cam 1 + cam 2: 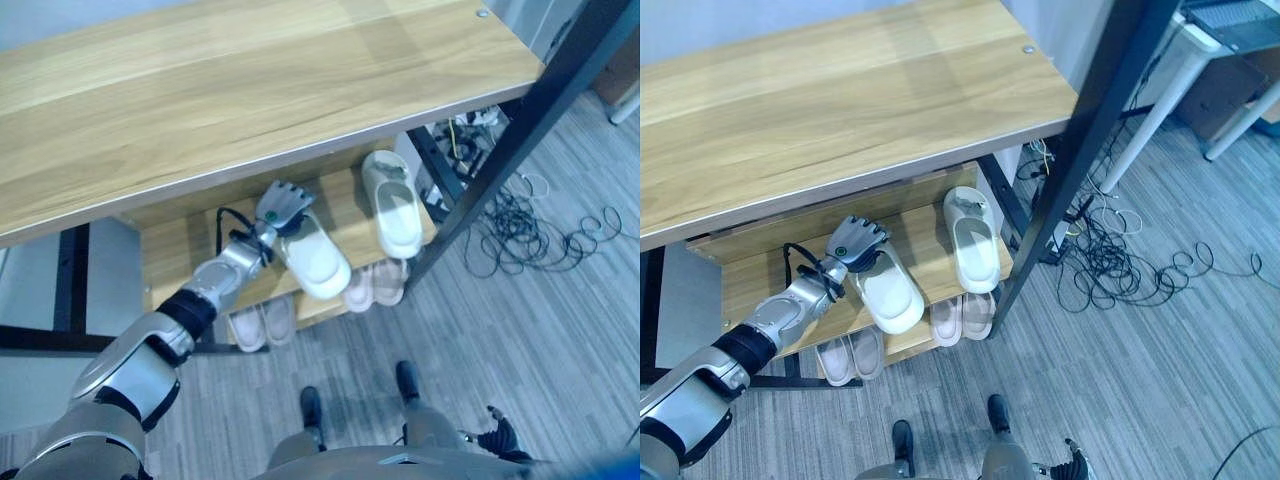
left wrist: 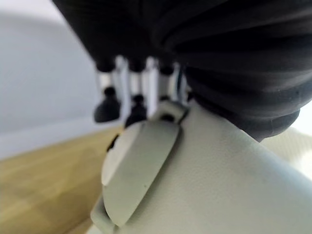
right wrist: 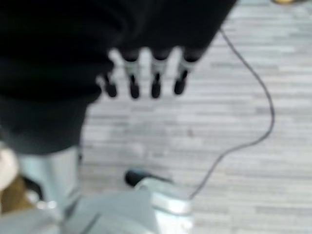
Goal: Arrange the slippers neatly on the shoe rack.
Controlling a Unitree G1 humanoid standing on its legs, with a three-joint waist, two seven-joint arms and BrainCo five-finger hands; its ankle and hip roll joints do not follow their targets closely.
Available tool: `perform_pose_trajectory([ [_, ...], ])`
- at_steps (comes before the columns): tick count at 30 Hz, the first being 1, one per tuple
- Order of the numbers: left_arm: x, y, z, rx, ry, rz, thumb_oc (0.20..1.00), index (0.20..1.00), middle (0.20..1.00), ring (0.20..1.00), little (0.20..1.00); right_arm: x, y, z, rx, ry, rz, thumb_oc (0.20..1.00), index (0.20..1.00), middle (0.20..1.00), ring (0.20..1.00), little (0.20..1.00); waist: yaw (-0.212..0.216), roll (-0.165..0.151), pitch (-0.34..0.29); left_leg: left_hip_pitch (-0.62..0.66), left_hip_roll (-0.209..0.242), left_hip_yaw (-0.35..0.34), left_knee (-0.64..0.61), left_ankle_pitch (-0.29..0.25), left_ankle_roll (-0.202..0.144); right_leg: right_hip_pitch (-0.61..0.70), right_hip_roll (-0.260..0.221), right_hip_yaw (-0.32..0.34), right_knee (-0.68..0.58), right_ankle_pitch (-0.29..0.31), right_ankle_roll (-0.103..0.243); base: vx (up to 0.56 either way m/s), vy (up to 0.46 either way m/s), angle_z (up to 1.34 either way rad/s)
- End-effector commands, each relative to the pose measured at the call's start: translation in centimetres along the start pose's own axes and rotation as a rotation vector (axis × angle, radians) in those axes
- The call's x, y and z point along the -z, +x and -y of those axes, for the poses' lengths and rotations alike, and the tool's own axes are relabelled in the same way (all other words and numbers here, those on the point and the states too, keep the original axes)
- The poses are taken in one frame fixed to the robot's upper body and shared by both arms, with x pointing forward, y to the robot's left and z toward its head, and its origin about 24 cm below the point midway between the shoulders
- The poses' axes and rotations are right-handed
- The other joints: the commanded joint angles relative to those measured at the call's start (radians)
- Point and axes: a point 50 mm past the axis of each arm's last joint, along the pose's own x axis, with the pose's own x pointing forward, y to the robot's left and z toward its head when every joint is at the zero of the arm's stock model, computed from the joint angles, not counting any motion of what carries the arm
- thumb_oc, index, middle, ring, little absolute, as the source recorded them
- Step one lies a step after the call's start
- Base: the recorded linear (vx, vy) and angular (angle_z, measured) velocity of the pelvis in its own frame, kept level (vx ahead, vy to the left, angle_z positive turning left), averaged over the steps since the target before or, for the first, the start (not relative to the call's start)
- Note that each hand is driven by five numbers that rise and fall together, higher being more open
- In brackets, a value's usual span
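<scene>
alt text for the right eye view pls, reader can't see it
The left hand rests on a white slipper on the shoe rack's middle shelf, its heel overhanging the front edge. A second white slipper lies to its right.

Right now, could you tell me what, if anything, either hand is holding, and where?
The left hand grips a white slipper at its strap end, on the shelf. The right hand holds nothing.
</scene>
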Motion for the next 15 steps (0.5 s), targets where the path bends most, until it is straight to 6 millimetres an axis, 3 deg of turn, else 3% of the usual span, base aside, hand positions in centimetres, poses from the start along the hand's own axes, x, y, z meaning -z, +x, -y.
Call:
perform_pose_trajectory([
  [1,2.0,3.4,-3.5,-0.159,0.044,-0.053,0.200,0.200,0.200,0.200,0.200,-1.8,1.2,2.3,0.055,-0.050,0.062,1.000,1.000,1.000,1.000,1.000,-0.016,0.047,0.016,-0.044,0.001,-0.021,0.013,0.014,-0.025,0.002,0.024,-0.018,0.016,-0.062,0.055,0.00,-0.018,-0.16],
  [8,2.8,4.0,-4.2,-0.183,0.034,-0.085,0.200,0.200,0.200,0.200,0.200,-2.5,1.6,3.1,0.088,-0.016,0.071,1.000,1.000,1.000,1.000,1.000,-0.026,0.060,0.035,-0.050,0.001,-0.001,0.013,0.015,-0.026,-0.021,0.024,-0.002,0.019,-0.054,0.055,0.01,-0.014,-0.04],
  [15,3.1,4.2,-4.2,-0.208,-0.026,-0.138,0.200,0.200,0.200,0.200,0.200,-1.7,1.4,3.1,0.089,-0.052,0.047,1.000,1.000,1.000,1.000,1.000,-0.038,0.066,0.042,-0.053,-0.001,0.011,0.013,0.014,-0.026,-0.032,0.021,0.000,0.024,-0.053,0.052,0.01,-0.018,-0.04],
])
